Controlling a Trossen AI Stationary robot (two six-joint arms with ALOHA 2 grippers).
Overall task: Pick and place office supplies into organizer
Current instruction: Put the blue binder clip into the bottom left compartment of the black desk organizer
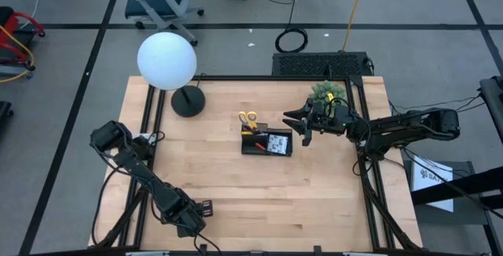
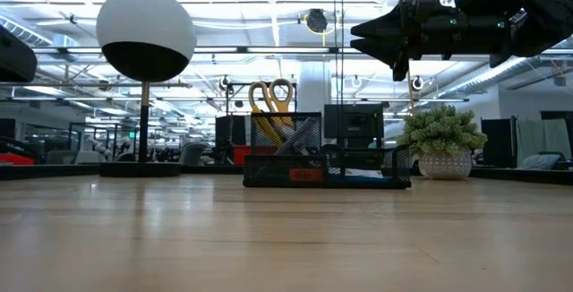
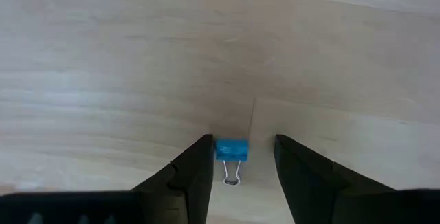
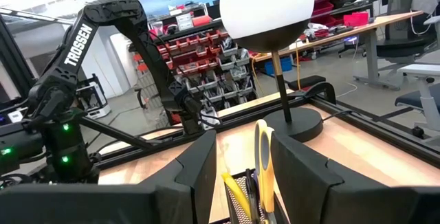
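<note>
A small blue binder clip [image 3: 232,150] lies flat on the wooden table, its wire handle toward the camera. My left gripper [image 3: 243,139] points down over it near the table's near-left corner [image 1: 196,213], open, one finger on each side of the clip. The clip sits close beside one finger; whether they touch I cannot tell. The black mesh organizer [image 1: 267,141] stands mid-table with yellow-handled scissors [image 1: 248,119] upright in its back compartment. My right gripper [image 1: 301,124] hovers open and level just right of the organizer, well above it [image 2: 372,37], with nothing between its fingers.
A lamp with a white globe [image 1: 167,60] and a black round base [image 1: 189,100] stands at the far left. A green spiky plant [image 1: 328,93] in a pale pot sits behind my right gripper. Bare wood lies between the organizer and the near edge.
</note>
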